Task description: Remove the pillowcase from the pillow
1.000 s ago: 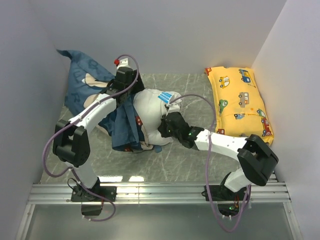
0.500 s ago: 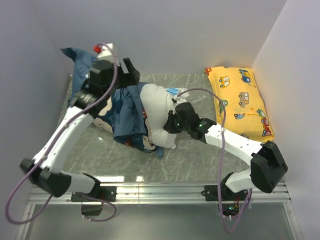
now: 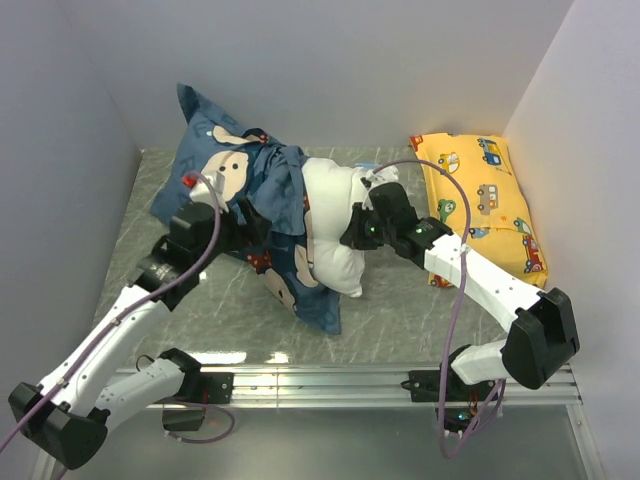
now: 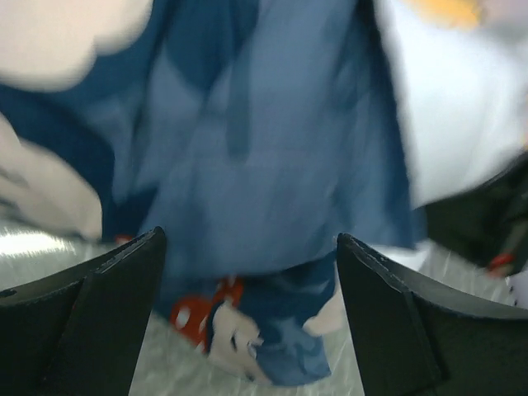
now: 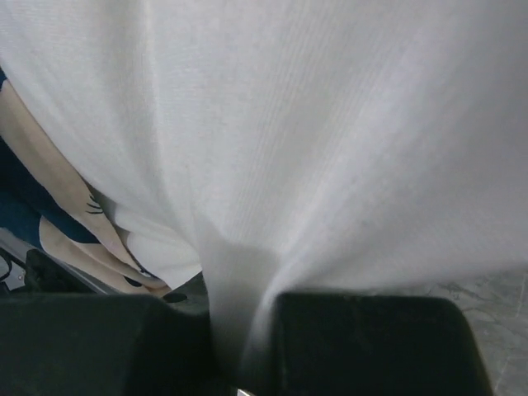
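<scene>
The dark blue pillowcase (image 3: 235, 185) with cream bear faces lies bunched at the back left and still wraps the left part of the white pillow (image 3: 335, 225). A flap of it trails toward the front (image 3: 315, 305). My left gripper (image 3: 248, 228) is open and empty just left of the bunched case. In the left wrist view the blue fabric (image 4: 264, 165) hangs beyond the spread fingers (image 4: 249, 239), not between them. My right gripper (image 3: 357, 232) is shut on a pinch of the pillow's white cloth (image 5: 247, 148), seen squeezed between its fingers (image 5: 239, 309).
A yellow vehicle-print pillow (image 3: 480, 205) lies at the back right by the right wall. White walls close the back and both sides. A metal rail (image 3: 320, 380) runs along the front edge. Grey marble-patterned table (image 3: 400, 310).
My left arm has moved a little toward the front and up, still near the case. The pillowcase now reaches further toward the front. My right gripper has drawn the pillow to the back right.
</scene>
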`<action>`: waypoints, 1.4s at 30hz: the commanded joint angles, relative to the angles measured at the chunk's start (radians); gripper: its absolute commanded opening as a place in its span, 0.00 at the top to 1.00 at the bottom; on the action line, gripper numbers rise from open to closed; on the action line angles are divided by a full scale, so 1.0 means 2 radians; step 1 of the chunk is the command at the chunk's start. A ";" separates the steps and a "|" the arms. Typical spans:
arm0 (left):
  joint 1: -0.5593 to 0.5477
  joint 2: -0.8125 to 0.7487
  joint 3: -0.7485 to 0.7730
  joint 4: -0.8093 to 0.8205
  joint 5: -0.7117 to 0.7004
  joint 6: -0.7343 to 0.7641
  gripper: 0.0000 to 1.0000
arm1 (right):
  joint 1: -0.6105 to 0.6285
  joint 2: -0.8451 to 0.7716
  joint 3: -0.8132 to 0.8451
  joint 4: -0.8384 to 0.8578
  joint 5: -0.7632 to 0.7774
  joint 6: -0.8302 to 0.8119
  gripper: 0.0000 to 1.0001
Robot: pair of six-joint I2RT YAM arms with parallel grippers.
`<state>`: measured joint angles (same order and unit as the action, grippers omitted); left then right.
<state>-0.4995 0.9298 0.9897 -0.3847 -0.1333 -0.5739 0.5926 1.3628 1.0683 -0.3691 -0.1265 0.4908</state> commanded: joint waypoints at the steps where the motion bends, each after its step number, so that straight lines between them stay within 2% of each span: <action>1: -0.006 -0.019 -0.055 0.053 0.047 -0.036 0.10 | -0.006 -0.023 0.055 0.009 0.003 -0.025 1.00; 5: -0.019 -0.014 -0.100 0.080 0.054 -0.054 0.09 | -0.006 -0.020 0.065 0.004 -0.001 -0.028 1.00; 11: -0.026 0.004 -0.129 0.177 0.103 -0.073 0.05 | -0.006 -0.022 0.072 0.002 -0.015 -0.024 1.00; 13: -0.028 0.024 -0.123 0.174 0.096 -0.074 0.05 | -0.006 -0.023 0.074 -0.002 -0.016 -0.025 1.00; 15: -0.028 0.042 -0.105 0.153 0.074 -0.072 0.12 | -0.006 -0.028 0.076 -0.004 -0.012 -0.028 1.00; 16: -0.028 0.058 -0.099 0.132 0.050 -0.070 0.17 | -0.006 -0.030 0.077 -0.009 -0.008 -0.030 1.00; 17: -0.028 0.063 -0.088 0.115 0.034 -0.071 0.33 | -0.006 -0.033 0.079 -0.012 -0.007 -0.032 1.00; 18: -0.029 0.070 -0.080 0.101 0.014 -0.074 0.43 | -0.006 -0.033 0.082 -0.018 -0.004 -0.034 1.00; 19: -0.027 0.077 -0.074 0.090 -0.029 -0.074 0.63 | -0.007 -0.037 0.084 -0.020 -0.003 -0.035 1.00; 22: -0.010 0.085 -0.044 0.039 -0.092 -0.083 0.98 | -0.015 -0.042 0.091 -0.029 -0.004 -0.041 1.00; 25: 0.052 0.083 -0.038 0.017 -0.106 -0.091 0.99 | -0.031 -0.053 0.092 -0.037 -0.007 -0.044 1.00; 26: 0.092 0.083 -0.038 0.020 -0.103 -0.093 1.00 | -0.036 -0.057 0.091 -0.039 -0.011 -0.045 1.00; 31: 0.187 0.094 -0.031 0.011 -0.147 -0.119 0.99 | -0.088 -0.085 0.079 -0.046 -0.028 -0.045 1.00; 32: 0.223 0.093 -0.032 0.011 -0.147 -0.125 0.99 | -0.098 -0.088 0.079 -0.048 -0.028 -0.046 1.00; 35: 0.286 0.091 -0.041 0.017 -0.150 -0.140 1.00 | -0.134 -0.100 0.073 -0.062 -0.027 -0.050 1.00; 38: 0.319 0.097 -0.045 0.015 -0.147 -0.141 1.00 | -0.163 -0.116 0.053 -0.062 -0.034 -0.050 1.00; 42: 0.299 0.058 -0.081 0.048 -0.082 -0.136 1.00 | -0.164 -0.109 0.034 -0.039 -0.049 -0.038 1.00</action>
<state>0.0570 1.1164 0.8696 -0.3626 -0.1635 -0.8555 0.3332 1.1931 1.1408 -0.4950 -0.3481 0.4492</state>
